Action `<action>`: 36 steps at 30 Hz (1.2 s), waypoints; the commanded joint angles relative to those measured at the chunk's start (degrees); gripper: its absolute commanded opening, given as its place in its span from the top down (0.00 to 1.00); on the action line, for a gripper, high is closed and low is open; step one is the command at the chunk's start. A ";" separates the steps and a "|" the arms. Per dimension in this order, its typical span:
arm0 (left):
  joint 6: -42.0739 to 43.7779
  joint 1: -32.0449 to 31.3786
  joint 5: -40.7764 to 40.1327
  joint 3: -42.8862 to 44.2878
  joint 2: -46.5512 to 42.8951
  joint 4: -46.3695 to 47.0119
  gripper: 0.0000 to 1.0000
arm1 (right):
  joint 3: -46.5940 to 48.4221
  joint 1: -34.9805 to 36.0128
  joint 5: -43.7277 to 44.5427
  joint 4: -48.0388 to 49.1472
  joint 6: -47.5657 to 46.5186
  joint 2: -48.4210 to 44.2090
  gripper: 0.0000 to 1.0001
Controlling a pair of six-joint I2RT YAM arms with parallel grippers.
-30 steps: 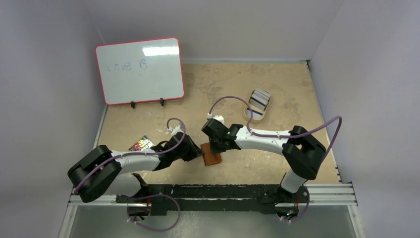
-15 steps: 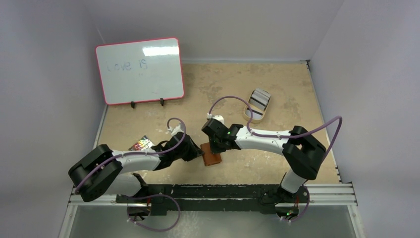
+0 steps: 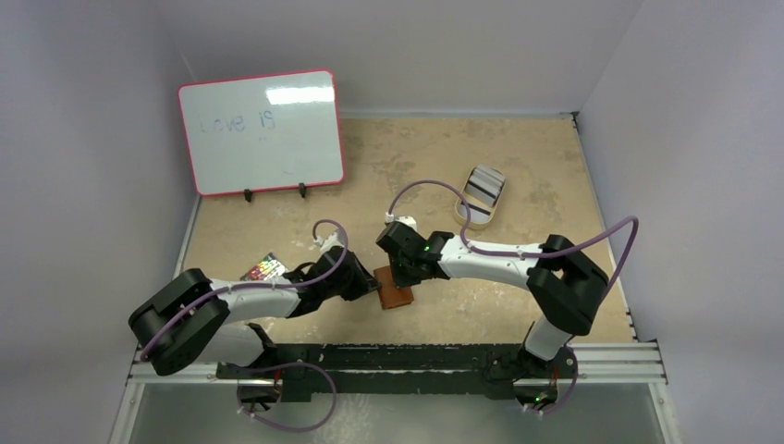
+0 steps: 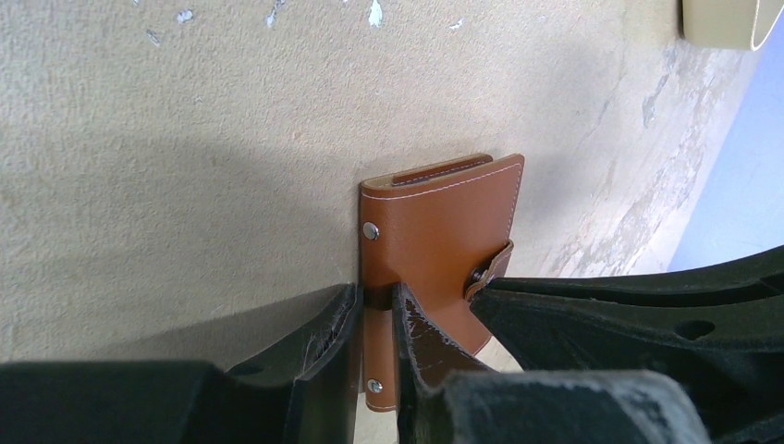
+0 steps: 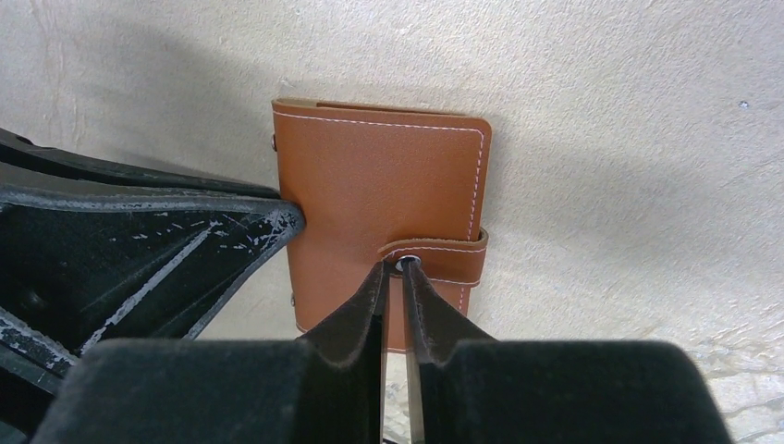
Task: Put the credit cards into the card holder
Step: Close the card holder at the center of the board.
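The tan counter [image 3: 536, 166] carries a whiteboard [image 3: 262, 131] at its far left and a tan oval tin [image 3: 476, 218] toward the far right. The credit cards [image 3: 485, 185] lie stacked in that tin, none of them loaded yet. Both arms reach inward and meet near the front middle, where the card holder [image 3: 398, 298] lies flat and folded shut, well apart from the tin. Its long axis runs roughly away from the arm bases. The left hand [image 4: 377, 310] comes in from the holder's left side and is clamped on the spine edge, one finger above the leather and one below, which pins the holder in place. The right hand [image 5: 404, 268] sits over the opposite half with its fingers drawn down to a thin slit. The free end of the strap [image 5: 444, 259] lies right at the tips — it looks pinched there, though the grip is hard to confirm. The strap wraps round the opening edge, the long side farthest from the left hand. By my reading, the release therefore calls for a pull up and away from the cover, across the short axis, against the left hand's hold. The cards lie back and to the right — nearer the right arm, which seems the natural one to fetch them once the holder is open.
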 commanded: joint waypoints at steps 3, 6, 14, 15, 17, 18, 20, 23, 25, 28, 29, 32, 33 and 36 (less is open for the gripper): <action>1.86 0.04 -0.94 2.28 0.54 1.13 0.83 | 0.83 0.49 -0.69 -0.44 -0.16 1.95 0.88; 1.91 0.04 -0.93 2.26 0.55 1.08 0.83 | 0.74 0.49 -0.84 -1.46 0.65 2.36 0.87; 1.97 0.04 -0.85 1.55 0.31 1.41 0.83 | 2.19 0.41 -1.32 -3.19 -0.88 3.57 0.85; 1.99 0.04 -0.86 1.51 0.33 1.48 0.83 | 2.59 0.39 -1.24 -3.26 -1.04 3.79 0.85; 1.99 0.04 -0.86 1.63 0.31 1.52 0.83 | 3.10 0.24 -1.36 -3.24 -1.31 4.15 0.84; 2.11 0.04 -0.79 1.72 0.36 1.52 0.83 | 3.30 0.20 -1.46 -3.24 -1.50 4.32 0.84; 2.11 0.09 -0.71 1.68 0.55 1.60 0.83 | 3.63 -0.02 -1.64 -3.43 -1.86 4.72 0.84; 2.23 0.04 -0.72 1.68 0.68 1.79 0.83 | 3.75 -0.41 -2.49 -3.14 -2.75 5.30 0.84; 2.25 0.04 -0.77 1.59 0.72 1.87 0.83 | 3.78 -0.92 -3.75 -2.52 -3.75 5.62 0.84; 2.10 0.05 -0.64 1.42 0.64 2.09 0.83 | 4.63 -2.21 -4.86 -2.71 -5.44 6.34 0.84; 2.08 0.04 -0.61 1.27 0.57 2.23 0.83 | 5.01 -2.64 -5.28 -2.91 -6.05 6.72 0.84; 1.83 0.04 -0.57 0.71 0.28 2.48 0.83 | 5.34 -3.63 -6.48 -3.36 -7.59 7.50 0.84; 1.69 0.04 -0.54 0.48 0.22 2.75 0.83 | 5.38 -3.98 -7.17 -3.28 -8.20 7.82 0.84; 1.64 0.04 -0.68 0.17 0.31 3.26 0.83 | 6.01 -4.86 -8.85 -3.47 -9.75 9.54 0.83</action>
